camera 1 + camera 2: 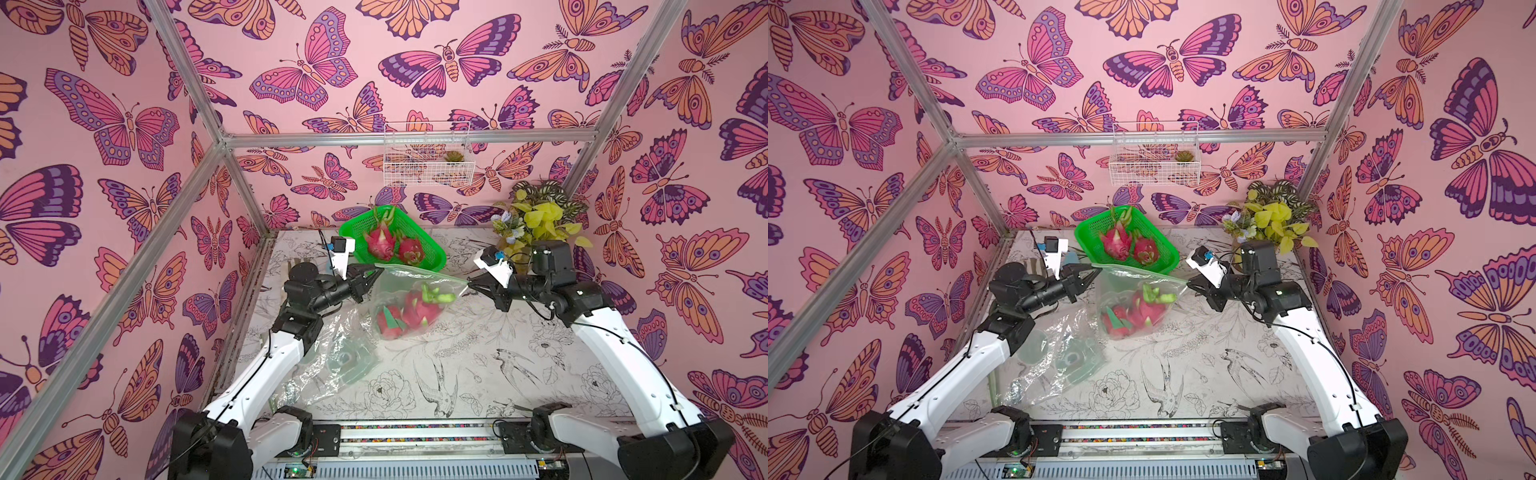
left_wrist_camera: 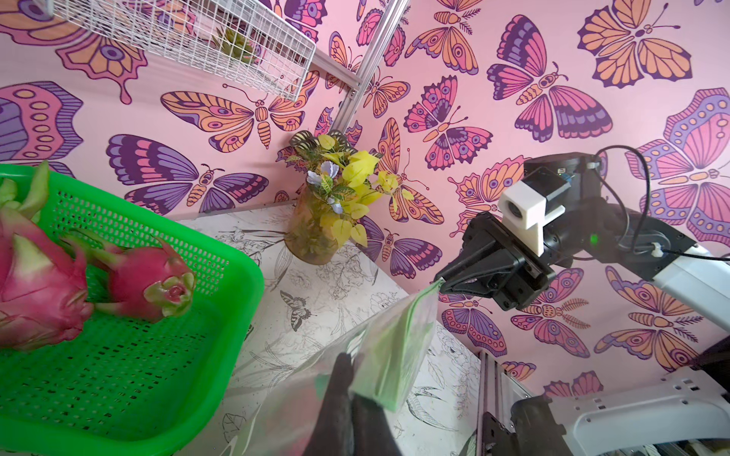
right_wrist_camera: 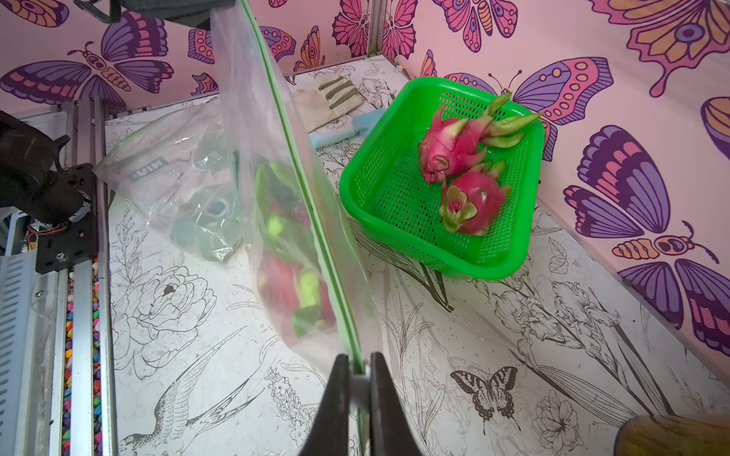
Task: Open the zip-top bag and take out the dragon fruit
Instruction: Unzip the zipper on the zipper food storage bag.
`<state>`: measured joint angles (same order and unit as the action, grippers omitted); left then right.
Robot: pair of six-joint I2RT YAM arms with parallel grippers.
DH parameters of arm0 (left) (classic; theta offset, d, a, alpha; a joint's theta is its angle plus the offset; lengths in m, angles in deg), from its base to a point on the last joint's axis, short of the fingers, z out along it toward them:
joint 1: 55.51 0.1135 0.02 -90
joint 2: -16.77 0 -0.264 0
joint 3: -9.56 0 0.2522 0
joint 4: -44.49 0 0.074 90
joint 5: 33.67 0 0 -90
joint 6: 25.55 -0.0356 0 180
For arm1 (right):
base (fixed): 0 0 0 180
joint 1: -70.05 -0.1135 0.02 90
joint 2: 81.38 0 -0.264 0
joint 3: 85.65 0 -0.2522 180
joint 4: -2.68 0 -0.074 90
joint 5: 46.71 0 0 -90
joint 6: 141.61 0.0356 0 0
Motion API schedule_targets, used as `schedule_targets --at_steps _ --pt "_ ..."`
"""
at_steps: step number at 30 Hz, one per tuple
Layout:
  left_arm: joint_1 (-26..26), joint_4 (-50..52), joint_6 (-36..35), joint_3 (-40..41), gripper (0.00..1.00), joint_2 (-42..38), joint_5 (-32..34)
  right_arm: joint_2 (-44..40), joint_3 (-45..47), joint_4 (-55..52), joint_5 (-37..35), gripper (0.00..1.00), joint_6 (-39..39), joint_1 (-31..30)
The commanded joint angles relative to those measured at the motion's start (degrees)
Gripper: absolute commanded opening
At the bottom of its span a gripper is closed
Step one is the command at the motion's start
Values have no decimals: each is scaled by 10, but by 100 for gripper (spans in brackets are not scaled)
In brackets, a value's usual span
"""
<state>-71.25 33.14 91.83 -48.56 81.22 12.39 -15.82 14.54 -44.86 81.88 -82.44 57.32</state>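
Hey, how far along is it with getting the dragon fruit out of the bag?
Done: two dragon fruits sit in the green basket. In hand: the left hand and right hand pinch the top corners of a raised bag, its seal pulled straight and apparently still shut. Left: open it and lift out the dragon fruit inside.

Green basket (image 2: 253, 276), wire shelf (image 1: 415, 170), leafy vase (image 2: 312, 237).
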Motion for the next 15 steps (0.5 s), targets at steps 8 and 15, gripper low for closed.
schedule_targets --at_steps 8,15 --pt "-60 112 -134 -109 59 2 -43 -76 -17 49 -33 0 12 16" --pt "-116 320 -190 -246 60 60 -25 -62 -80 0 -60 0 -15 16"
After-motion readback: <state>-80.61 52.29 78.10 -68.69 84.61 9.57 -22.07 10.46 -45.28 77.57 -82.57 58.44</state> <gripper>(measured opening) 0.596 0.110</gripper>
